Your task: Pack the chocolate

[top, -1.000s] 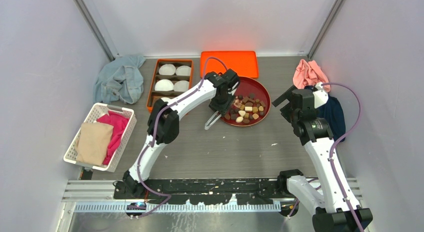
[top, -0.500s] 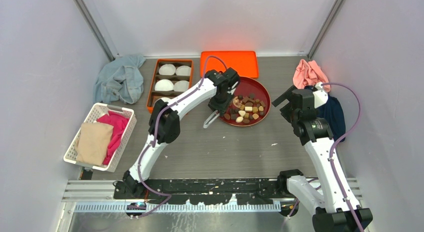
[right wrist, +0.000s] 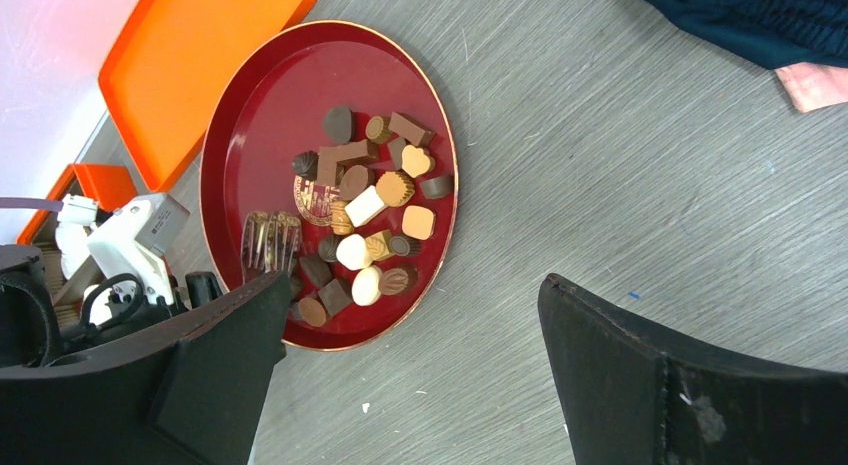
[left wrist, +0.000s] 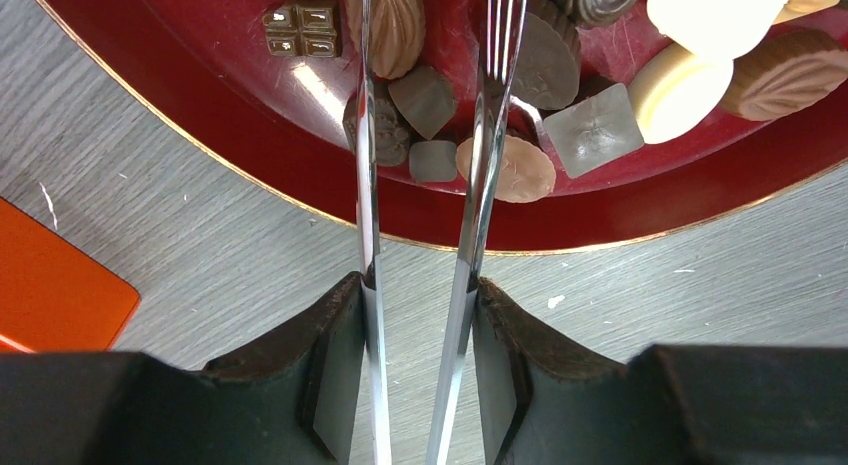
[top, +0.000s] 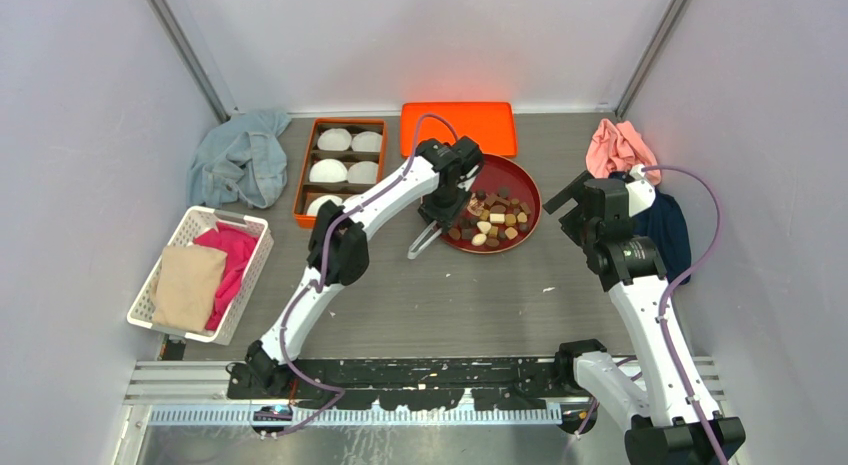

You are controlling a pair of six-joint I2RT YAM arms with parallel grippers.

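Top view first: the chocolate (top: 493,218) is all in a pile on the red round plate (top: 512,175), middle-far on the tabletop (top: 450,305). Left of it is an orange compartment box (top: 303,175) with white fluted paper cups (top: 334,139) in the slots, and I can't spot any candy in them from up here. An orange lid (top: 459,127) lies just behind the plate. The left tool (top: 440,213) is at the plate's left edge, clamped on metal tongs (top: 421,245). The right tool (top: 568,200) hangs off to the right of the plate.

Left wrist view: the left tool (left wrist: 418,325) squeezes the tongs (left wrist: 478,215) by both blades, and they reach out over the plate (left wrist: 300,135). A small dark square piece (left wrist: 433,160) lies between the blades, but I can't tell if anything is actually pinched.

Right wrist view: the right tool (right wrist: 415,285) has its fingers wide apart and holds nothing. It looks down at the plate (right wrist: 270,115), with the mixed dark, tan and cream chocolates (right wrist: 365,205) bunched on its right half.

My read is that this is the picking step, very early on. The next move calls for closing the tongs on one piece only, lifting clean, then carrying it left to a cup. Those neighbours are packed tight, so grabbing two looks easy.
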